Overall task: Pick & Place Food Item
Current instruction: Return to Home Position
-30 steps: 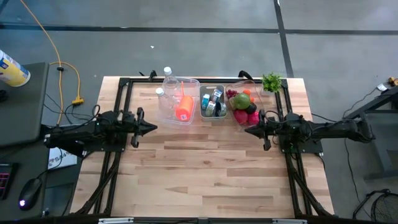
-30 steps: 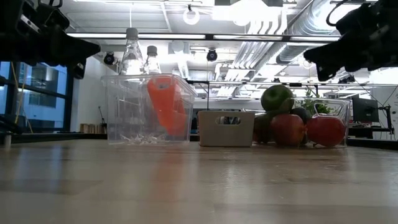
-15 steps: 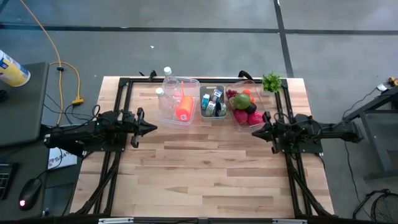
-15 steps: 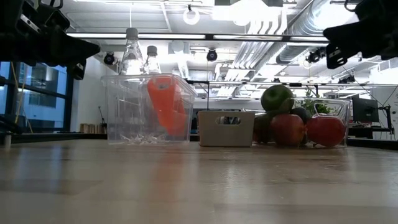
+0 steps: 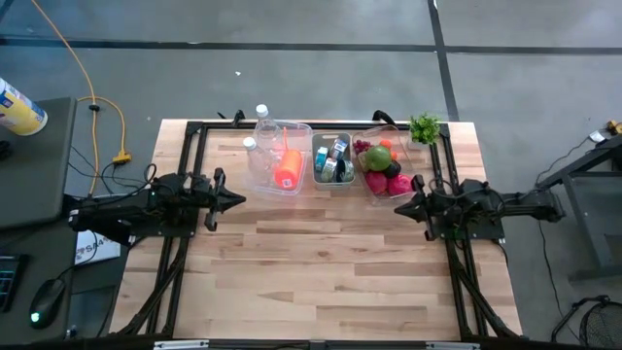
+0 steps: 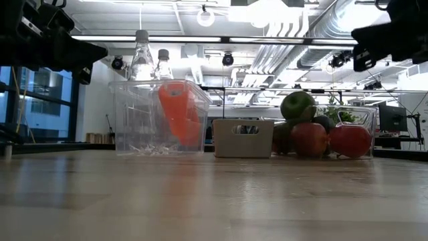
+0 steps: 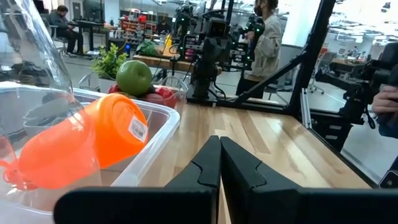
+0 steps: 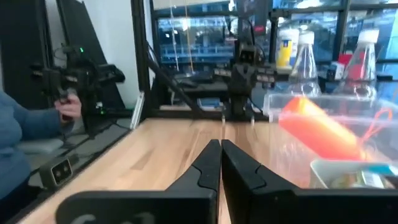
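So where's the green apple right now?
The green apple sits atop the red fruit in the right transparent bin, at the table's far edge, just right of the small centre basket in the high view.

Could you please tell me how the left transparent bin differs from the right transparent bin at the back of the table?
The left transparent plastic bin holds a leaning orange water bottle; the right transparent plastic bin holds piled fruit, a green apple on top. In the low view the left bin stands taller than the right bin. Both are clear, open-topped and flank a small grey basket.
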